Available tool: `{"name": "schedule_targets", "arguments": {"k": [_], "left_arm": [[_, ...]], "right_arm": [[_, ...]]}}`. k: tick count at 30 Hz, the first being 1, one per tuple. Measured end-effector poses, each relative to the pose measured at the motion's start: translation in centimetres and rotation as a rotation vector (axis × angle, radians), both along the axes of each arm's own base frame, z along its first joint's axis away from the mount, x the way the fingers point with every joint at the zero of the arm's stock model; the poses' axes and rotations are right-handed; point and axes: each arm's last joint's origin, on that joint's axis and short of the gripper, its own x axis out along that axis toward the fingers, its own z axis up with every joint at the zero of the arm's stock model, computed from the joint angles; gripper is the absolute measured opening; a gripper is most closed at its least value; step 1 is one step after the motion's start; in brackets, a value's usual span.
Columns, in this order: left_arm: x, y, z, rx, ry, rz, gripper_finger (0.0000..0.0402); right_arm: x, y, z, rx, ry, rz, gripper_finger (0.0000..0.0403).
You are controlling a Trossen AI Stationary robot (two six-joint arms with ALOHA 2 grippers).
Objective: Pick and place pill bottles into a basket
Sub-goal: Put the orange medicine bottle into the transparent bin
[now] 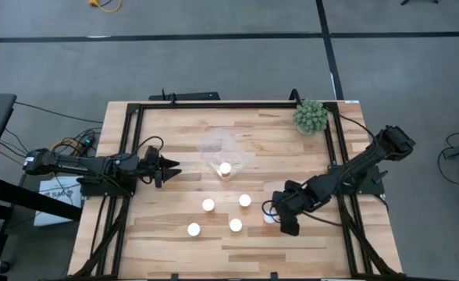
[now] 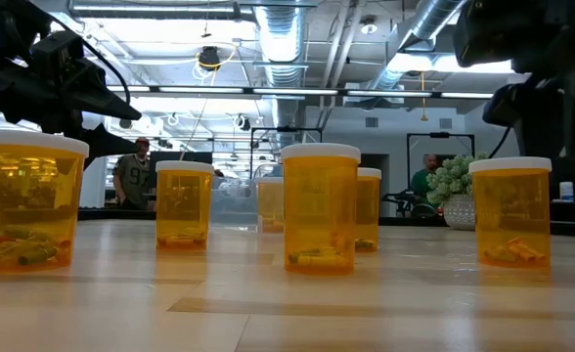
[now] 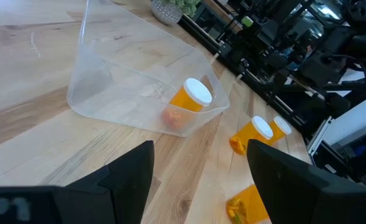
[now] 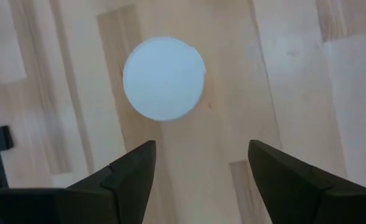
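Several pill bottles with white caps and orange bodies stand upright on the wooden table: (image 1: 208,204), (image 1: 245,200), (image 1: 193,229), (image 1: 236,225). One more bottle (image 1: 225,168) stands inside the clear basket (image 1: 214,144), which rests on the table's far middle; the left wrist view shows that bottle (image 3: 189,99) and the basket (image 3: 127,68). My right gripper (image 4: 201,168) hangs open, pointing steeply down, above and beside another bottle's white cap (image 4: 164,78), half hidden (image 1: 269,218) by the gripper in the high view. My left gripper (image 3: 198,168) waits open at the table's left, pointing toward the basket.
A green spiky plant ball (image 1: 311,116) sits at the far right corner. A black frame (image 1: 214,105) runs around the table's edges. Bare wood lies between the basket and the left gripper and along the near edge. People show in the room beyond the table (image 2: 134,174).
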Motion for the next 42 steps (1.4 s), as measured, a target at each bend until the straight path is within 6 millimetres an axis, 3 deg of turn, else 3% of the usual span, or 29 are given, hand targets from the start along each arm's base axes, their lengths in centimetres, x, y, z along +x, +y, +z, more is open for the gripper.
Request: {"name": "schedule_targets", "arguments": {"k": [19, 28, 42], "left_arm": [[0.0, 0.0, 0.0, 0.0, 0.0, 0.0, 0.0247], [0.0, 0.0, 0.0, 0.002, 0.0, -0.001, 0.0247], [0.0, 0.0, 0.0, 0.002, 0.0, -0.001, 0.0247]], "right_arm": [[0.8, -1.5, 0.0, 0.065, 0.026, -0.013, 0.025], [0.2, -0.7, 0.1, 0.094, 0.065, 0.086, 0.025], [0.2, -0.8, 2.1, 0.003, 0.101, 0.261, 0.025]]}}
